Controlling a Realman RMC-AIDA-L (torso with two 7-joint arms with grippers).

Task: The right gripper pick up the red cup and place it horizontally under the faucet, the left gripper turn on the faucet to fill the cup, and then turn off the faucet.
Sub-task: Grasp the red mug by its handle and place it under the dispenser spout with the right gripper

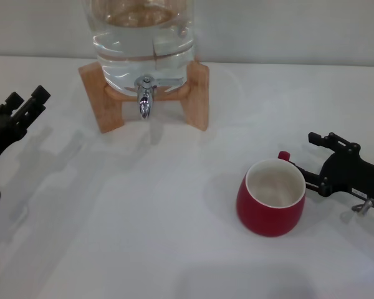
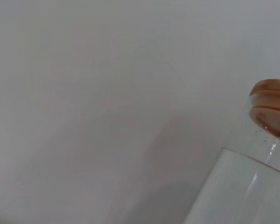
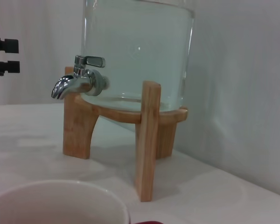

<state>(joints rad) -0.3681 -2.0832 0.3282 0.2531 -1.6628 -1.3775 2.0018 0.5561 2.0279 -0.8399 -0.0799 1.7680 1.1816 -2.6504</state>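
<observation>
The right gripper (image 1: 301,163) sits low over the white table (image 1: 143,224) at the right, its 2 fingers spread apart and reaching toward the red cup (image 1: 271,198). One finger (image 1: 306,176) lies against the cup's rim beside the small handle, the other stands apart behind it; the claw grips nothing. Its arm lies nearly level, coming in from the right edge.

The cup stands upright on the table, mouth up, well apart from the faucet (image 1: 145,96), in front of it and to its right. The faucet points down from the glass jar (image 1: 143,37) on its wooden stand (image 1: 196,93).

The left gripper (image 1: 26,103) hangs at the far left, away from the faucet, touching nothing; its fingers are spread wide apart.
</observation>
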